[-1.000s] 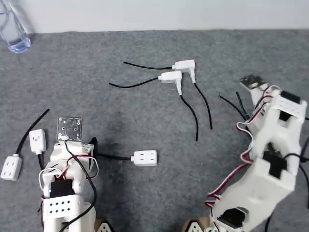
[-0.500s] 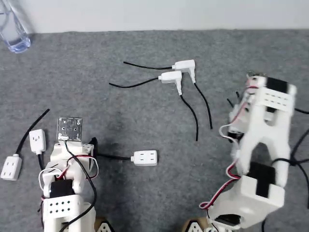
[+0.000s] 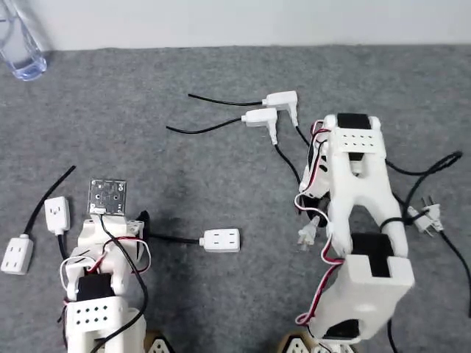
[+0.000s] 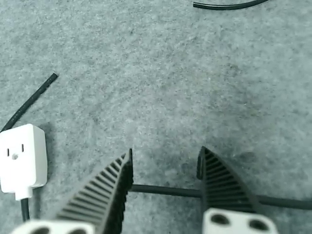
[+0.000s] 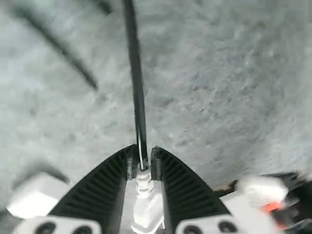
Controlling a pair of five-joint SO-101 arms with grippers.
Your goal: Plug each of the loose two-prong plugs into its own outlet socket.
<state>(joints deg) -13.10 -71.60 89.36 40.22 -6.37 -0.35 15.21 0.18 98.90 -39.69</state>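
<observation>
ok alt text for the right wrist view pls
The right gripper is shut on a white plug, whose black cord runs away from it across grey carpet. A blurred white object lies beside the gripper.

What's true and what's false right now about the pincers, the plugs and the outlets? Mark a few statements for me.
1. The left pincer is open, with a black cable running between its fingers. True.
2. The right pincer is empty. False: it is shut on a white plug.
3. The three-way outlet already has a plug in it. False: its sockets are bare.
4. A loose plug lies on the table. True.
</observation>
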